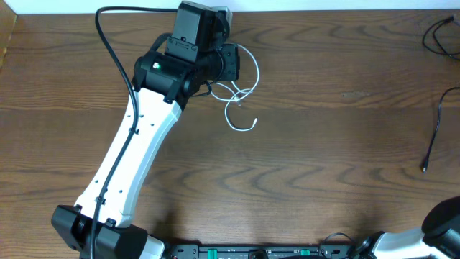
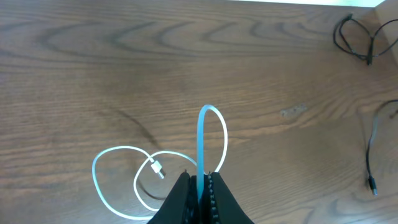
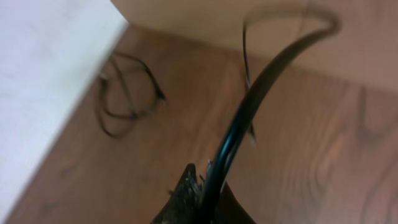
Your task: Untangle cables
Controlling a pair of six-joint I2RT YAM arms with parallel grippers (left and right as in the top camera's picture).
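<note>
We see the left fingers [image 2: 188,194] pinched tight on the white cable [image 2: 212,134], which rises from between them in a tall, narrow arch. The rest of it lies in loose loops on the wooden surface [image 2: 93,74] just left of the fingers, with a small plug [image 2: 157,168] among the loops. Overhead, this sits at the far middle of the surface. The right fingers [image 3: 189,190] are closed on the black cable [image 3: 249,112], which climbs away in a blurred curve. Overhead, a black length trails in from the right edge, well apart from the white cable. Another black cord [image 1: 437,34] lies bunched in the far right corner.
</note>
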